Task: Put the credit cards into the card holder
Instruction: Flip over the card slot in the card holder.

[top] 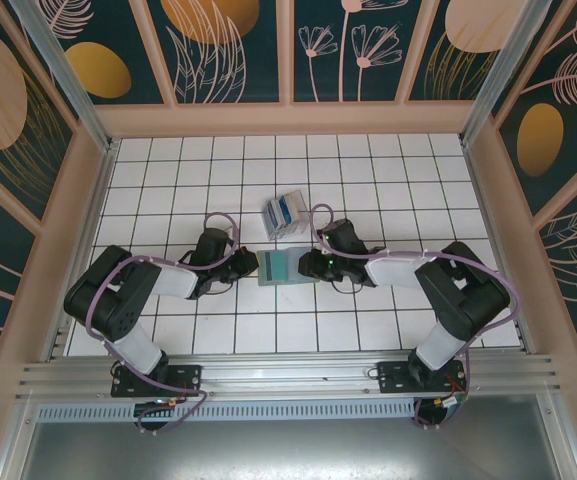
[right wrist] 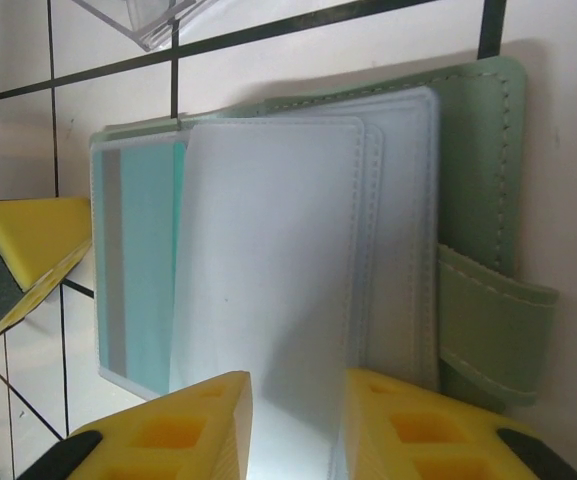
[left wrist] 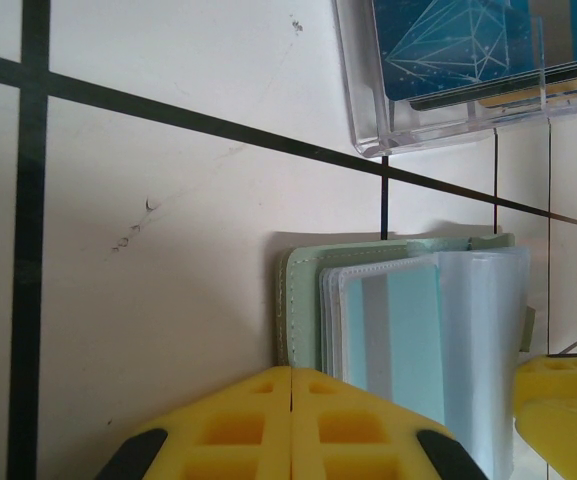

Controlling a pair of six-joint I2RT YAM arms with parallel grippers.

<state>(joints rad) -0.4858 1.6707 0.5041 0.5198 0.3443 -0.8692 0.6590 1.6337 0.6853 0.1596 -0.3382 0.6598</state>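
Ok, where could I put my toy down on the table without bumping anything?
Bare tiles lie along the back wall beyond the clear box, and near both side walls. The middle is crowded: card holder between left gripper and right gripper.

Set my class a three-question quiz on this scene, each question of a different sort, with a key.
1. True or false: the pads of the left gripper are pressed together.
2. The clear plastic box with blue cards lies: A) farther from the arm bases than the card holder; B) on top of it; C) nearer the bases.
3. Fill in: the teal card in the open card holder has a ___ stripe.
Key: 1 false; 2 A; 3 grey.
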